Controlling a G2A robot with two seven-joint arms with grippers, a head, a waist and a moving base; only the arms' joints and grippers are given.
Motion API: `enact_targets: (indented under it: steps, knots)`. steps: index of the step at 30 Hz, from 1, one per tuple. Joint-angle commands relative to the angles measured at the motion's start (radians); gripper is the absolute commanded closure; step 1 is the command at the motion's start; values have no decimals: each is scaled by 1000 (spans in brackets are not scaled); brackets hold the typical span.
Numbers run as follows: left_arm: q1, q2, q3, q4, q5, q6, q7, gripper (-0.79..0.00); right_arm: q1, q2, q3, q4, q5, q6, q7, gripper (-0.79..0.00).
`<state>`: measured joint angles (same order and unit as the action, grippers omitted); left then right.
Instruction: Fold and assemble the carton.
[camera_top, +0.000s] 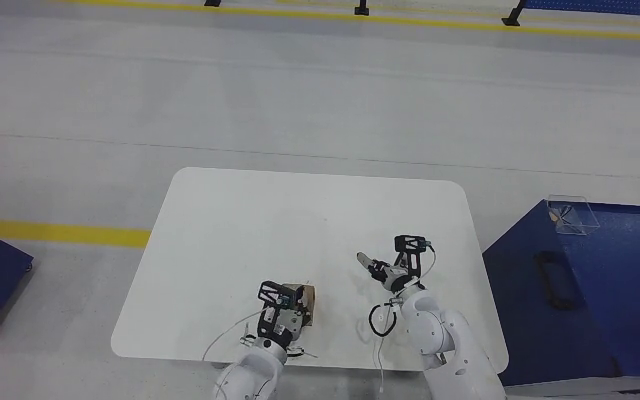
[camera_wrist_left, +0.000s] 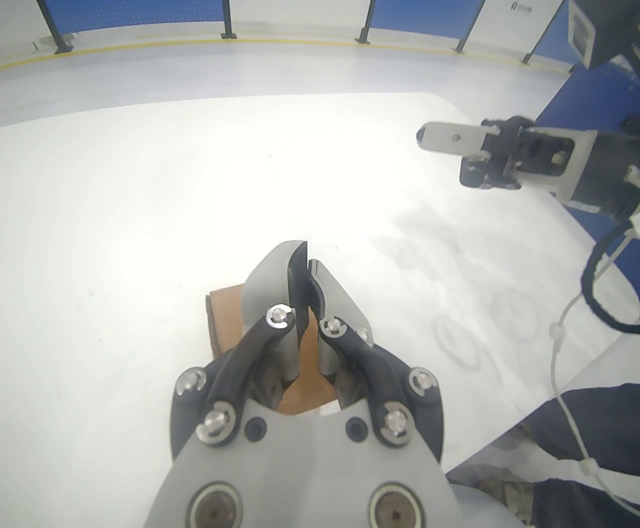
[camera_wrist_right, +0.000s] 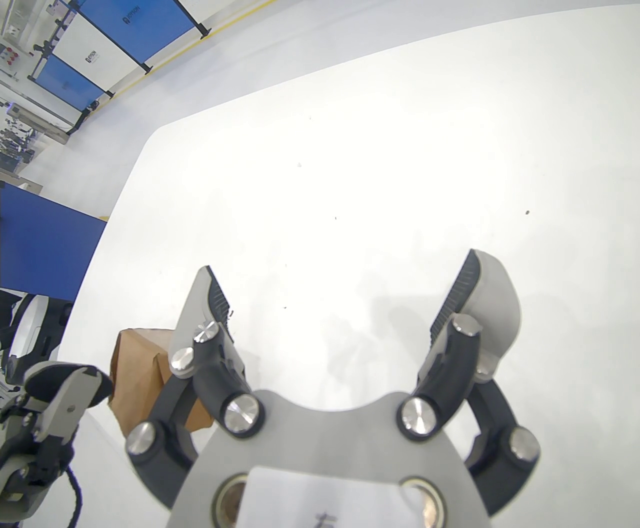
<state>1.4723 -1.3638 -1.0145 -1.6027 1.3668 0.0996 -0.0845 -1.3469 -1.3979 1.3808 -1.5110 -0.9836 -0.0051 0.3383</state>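
Observation:
A small brown carton (camera_top: 309, 298) lies near the front edge of the white table (camera_top: 300, 210). My left gripper (camera_wrist_left: 303, 272) is right over it with its pads pressed together. The carton (camera_wrist_left: 225, 320) shows under and behind the fingers, and I cannot see whether they pinch any cardboard. My right gripper (camera_wrist_right: 345, 290) hovers open above bare table, to the right of the carton (camera_wrist_right: 137, 365) and apart from it, with nothing between its fingers. It sits in the top view (camera_top: 378, 268) near the front right. The left gripper (camera_wrist_right: 70, 385) is over the carton.
A blue cabinet (camera_top: 560, 290) stands just past the table's right edge, with a clear box (camera_top: 572, 213) on it. A black cable loop (camera_top: 380, 320) hangs at my right arm. The table's middle and back are bare white surface.

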Motion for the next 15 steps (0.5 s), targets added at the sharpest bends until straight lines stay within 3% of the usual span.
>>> enact_targets:
  steps: [1, 5, 10, 15]
  knots:
    - [-9, -2, 5, 9, 17, 13, -22, 0, 0, 0, 0, 0, 0, 0, 0, -785]
    - [3, -7, 1, -9, -50, 10, 56, 0, 0, 0, 0, 0, 0, 0, 0, -785]
    - [-11, -8, 7, 22, 2, 29, -4, 0, 0, 0, 0, 0, 0, 0, 0, -785]
    - [34, -7, -13, -50, -48, -1, 170, 0, 0, 0, 0, 0, 0, 0, 0, -785]
